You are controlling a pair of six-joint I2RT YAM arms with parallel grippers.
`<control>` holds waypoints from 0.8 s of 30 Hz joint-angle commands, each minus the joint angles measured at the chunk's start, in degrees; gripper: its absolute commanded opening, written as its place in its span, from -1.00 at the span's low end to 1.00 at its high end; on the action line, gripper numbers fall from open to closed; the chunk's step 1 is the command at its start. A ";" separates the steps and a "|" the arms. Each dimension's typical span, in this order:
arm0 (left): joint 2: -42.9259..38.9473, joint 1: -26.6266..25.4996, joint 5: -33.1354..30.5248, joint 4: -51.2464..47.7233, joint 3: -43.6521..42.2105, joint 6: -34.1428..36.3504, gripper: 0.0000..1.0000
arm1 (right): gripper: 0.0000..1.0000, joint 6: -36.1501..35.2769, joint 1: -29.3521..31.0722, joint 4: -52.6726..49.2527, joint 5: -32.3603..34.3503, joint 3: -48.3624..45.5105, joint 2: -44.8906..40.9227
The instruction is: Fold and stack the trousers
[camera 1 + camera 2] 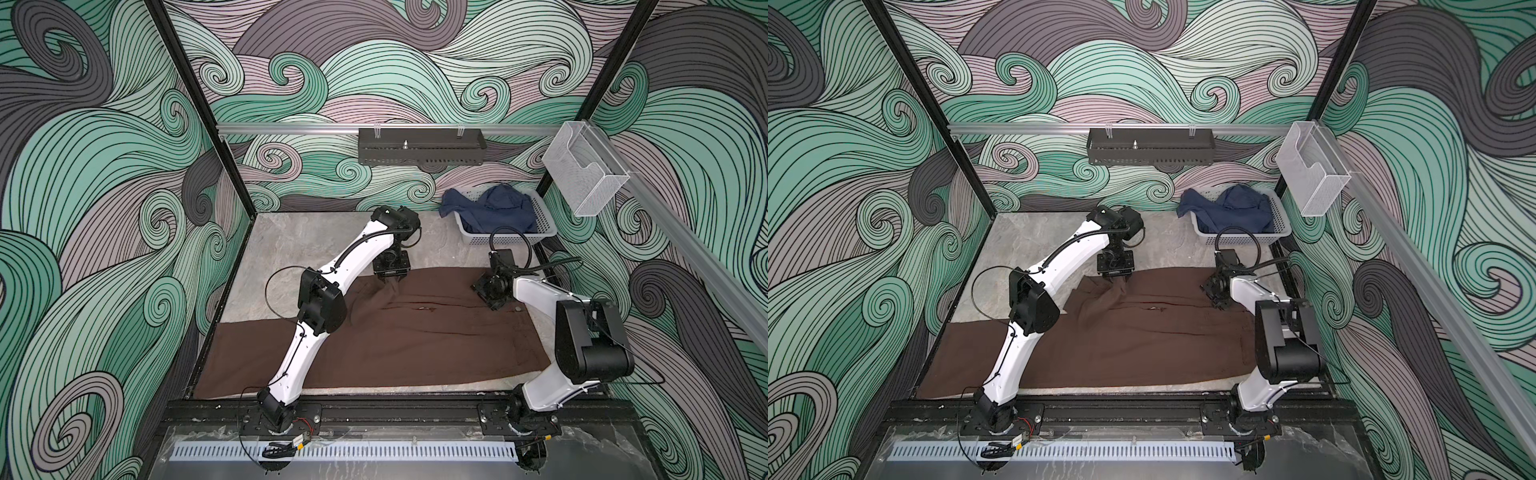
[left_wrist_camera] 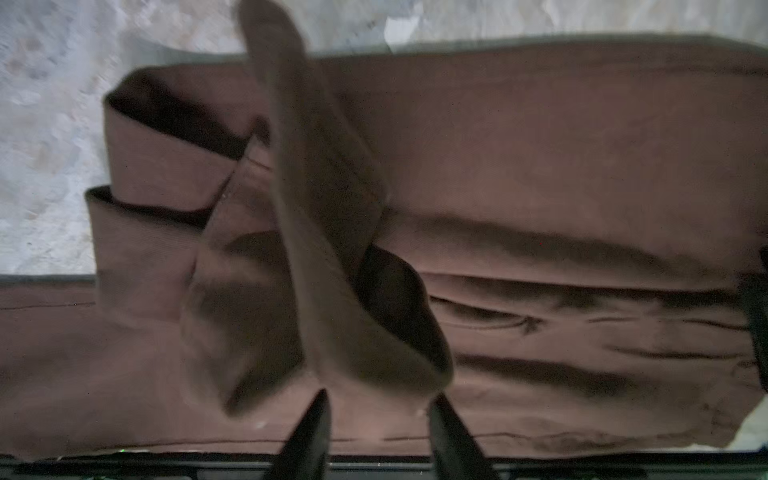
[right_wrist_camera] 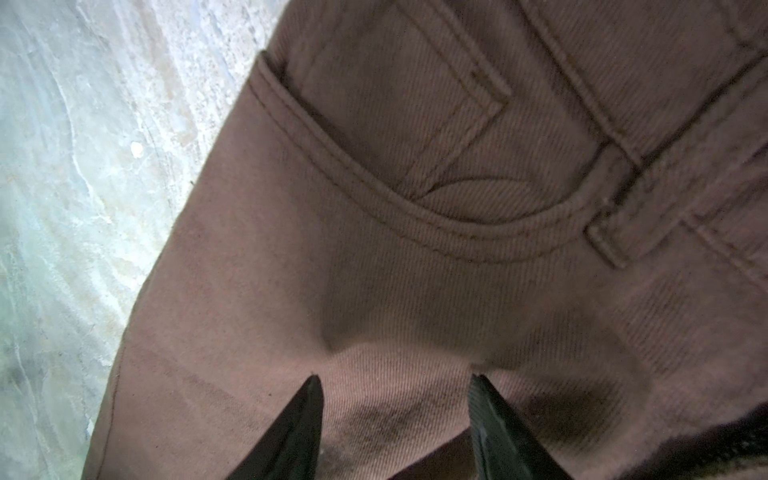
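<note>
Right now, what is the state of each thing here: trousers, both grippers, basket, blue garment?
trousers: lying spread out, not yet stacked, one fold raised
left gripper: jaws apart, the raised fold at their tips
right gripper: jaws apart, low over the trousers' waist end
navy garment: crumpled, spilling over the basket rim
basket: upright, partly filled

Both top views look steeply down on the whole bench [image 1: 291,245] from the front; each wrist camera peers close past its jaws onto the trousers [image 3: 374,291].
</note>
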 commanded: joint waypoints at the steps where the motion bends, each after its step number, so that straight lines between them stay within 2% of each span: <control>1: -5.28 -0.16 -0.68 -3.48 -1.26 2.38 0.07 | 0.15 0.65 0.27 -2.74 -0.15 -0.81 -2.97; 6: -14.09 1.62 -8.69 1.99 -10.46 3.53 0.22 | 0.15 1.34 1.00 -3.62 -0.18 -2.27 -6.05; 8: -16.59 3.84 -6.93 5.62 -15.74 4.64 0.24 | 0.15 1.45 1.52 -3.88 -0.19 -2.85 -7.31; 12: -19.71 7.80 4.00 17.41 -27.96 7.66 0.22 | 0.16 1.71 2.19 -4.44 -0.03 -4.44 -9.36; 14: -19.19 8.76 7.24 20.41 -31.32 8.84 0.22 | 0.15 1.72 2.27 -4.79 0.01 -5.00 -10.18; 20: -13.73 10.64 11.74 23.00 -32.92 12.50 0.22 | 0.15 1.24 2.53 -5.31 0.00 -6.00 -12.10; 24: -9.47 10.88 11.07 22.29 -30.29 14.08 0.21 | 0.15 0.95 2.62 -5.17 0.28 -6.31 -12.38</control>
